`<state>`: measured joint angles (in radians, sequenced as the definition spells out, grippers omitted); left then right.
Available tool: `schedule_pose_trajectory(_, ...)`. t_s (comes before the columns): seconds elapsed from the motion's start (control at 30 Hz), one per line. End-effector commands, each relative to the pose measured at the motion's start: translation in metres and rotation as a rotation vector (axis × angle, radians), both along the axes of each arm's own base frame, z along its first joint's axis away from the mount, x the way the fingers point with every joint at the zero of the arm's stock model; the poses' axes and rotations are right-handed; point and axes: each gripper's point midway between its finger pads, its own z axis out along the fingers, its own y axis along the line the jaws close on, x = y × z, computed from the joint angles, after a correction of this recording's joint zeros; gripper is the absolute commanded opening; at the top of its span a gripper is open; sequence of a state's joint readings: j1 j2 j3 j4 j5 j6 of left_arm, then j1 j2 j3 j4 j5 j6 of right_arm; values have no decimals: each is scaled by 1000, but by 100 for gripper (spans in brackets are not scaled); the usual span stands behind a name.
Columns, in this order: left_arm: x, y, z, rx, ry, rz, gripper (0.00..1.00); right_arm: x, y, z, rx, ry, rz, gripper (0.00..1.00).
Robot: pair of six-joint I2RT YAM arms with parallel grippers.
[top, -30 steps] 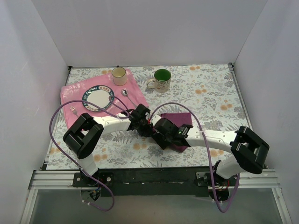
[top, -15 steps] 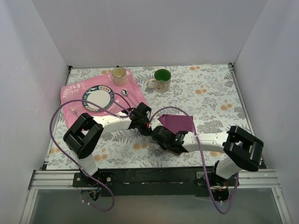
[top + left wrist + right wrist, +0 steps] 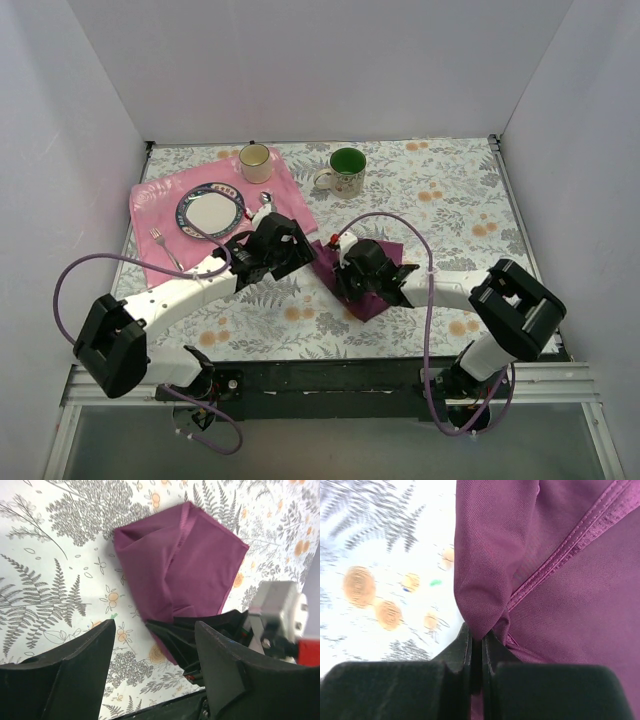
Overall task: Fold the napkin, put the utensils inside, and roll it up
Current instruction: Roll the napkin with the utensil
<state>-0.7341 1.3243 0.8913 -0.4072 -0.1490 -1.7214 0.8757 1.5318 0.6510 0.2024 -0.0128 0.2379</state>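
Observation:
The dark purple napkin [image 3: 368, 301] [image 3: 190, 570] lies bunched and partly doubled over on the floral tablecloth at centre. My right gripper [image 3: 343, 268] [image 3: 482, 641] is shut on a pinched fold at the napkin's [image 3: 560, 580] left edge. Just left of the cloth, my left gripper [image 3: 300, 256] [image 3: 155, 667] stands open with nothing between its fingers [image 3: 75, 675], and it does not touch the cloth. The fork [image 3: 165, 249] lies on the pink mat's near left part. Only the spoon's bowl [image 3: 266, 199] shows at the mat's right side, since my left arm hides the handle.
A pink mat [image 3: 160, 190] at the back left carries a plate [image 3: 210, 210] and a cream mug [image 3: 255, 161]. A green-lined mug [image 3: 346, 171] stands at the back centre. White walls close in three sides.
My right gripper shut on the napkin and drew it up into a fold. My left gripper opened, let go of the cloth and drew back left as its elbow swung down and outward.

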Motion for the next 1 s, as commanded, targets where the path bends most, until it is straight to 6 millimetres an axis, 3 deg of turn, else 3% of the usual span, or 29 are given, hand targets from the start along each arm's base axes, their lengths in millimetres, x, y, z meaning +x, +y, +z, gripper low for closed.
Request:
schedule_pose_trajectory(0.0, 3, 25, 6, 83, -63, 44, 64, -19, 31, 16, 173, 173, 114, 1)
schedule_pose_trajectory(0.1, 0, 20, 4, 88, -44, 4, 64, -27, 34, 24, 268, 265, 81, 1)
schedule_pose_trajectory(0.17, -5, 11, 2, 69, -12, -43, 64, -34, 26, 15, 289, 344, 36, 1)
schedule_pose_trajectory(0.33, -19, -7, -23, 41, 140, -97, 59, -48, 20, 12, 423, 511, -17, 1)
schedule_pose_trajectory(0.37, -20, -14, -21, 21, 156, -117, 58, -55, 13, 0, 408, 544, -32, 1)
schedule_pose_trajectory(0.53, -22, -21, -22, 5, 137, -162, 61, -58, -2, -18, 439, 581, -43, 1)
schedule_pose_trajectory(0.67, -27, -20, -35, 18, 184, -160, 62, -64, -14, -42, 406, 623, -33, 1)
schedule_pose_trajectory(0.8, -37, -15, -59, 41, 315, -95, 69, -65, -14, -36, 482, 640, 5, 1)
schedule_pose_trajectory(0.97, -39, -27, -61, -149, 323, -48, 77, -59, -8, -25, 508, 641, 36, 1)
